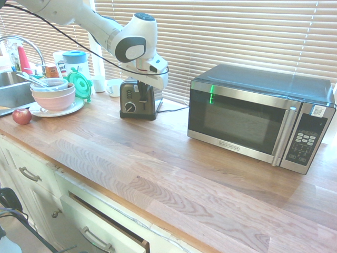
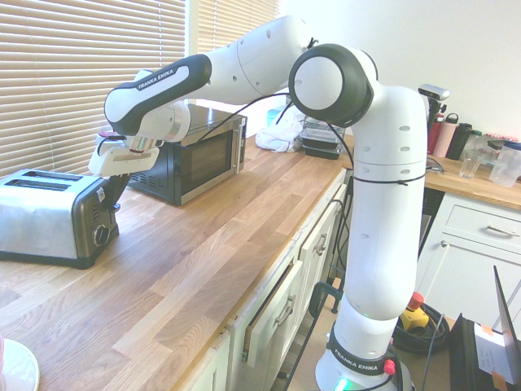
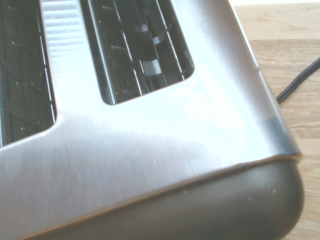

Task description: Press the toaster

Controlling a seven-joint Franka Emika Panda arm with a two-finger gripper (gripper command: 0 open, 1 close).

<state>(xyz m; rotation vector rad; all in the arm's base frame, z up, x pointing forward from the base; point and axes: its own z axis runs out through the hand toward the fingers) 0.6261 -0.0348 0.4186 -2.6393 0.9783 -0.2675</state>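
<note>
As we line up at the toaster (image 2: 49, 215) on the wooden counter (image 1: 158, 153), beside the microwave (image 1: 242, 113), our gripper (image 1: 143, 99) — jaws closed together — reaches its lever end. Pressing appears in hand; the next move calls for a straight downward push.

White "FRANKA EMIKA" lettering runs along the robot arm's raised link (image 2: 159, 91); the same two words, in white, circle the dark band at its base (image 2: 358, 362). The microwave (image 1: 247, 121) carries a badge under its door reading "BLACK+DECKER".
</note>
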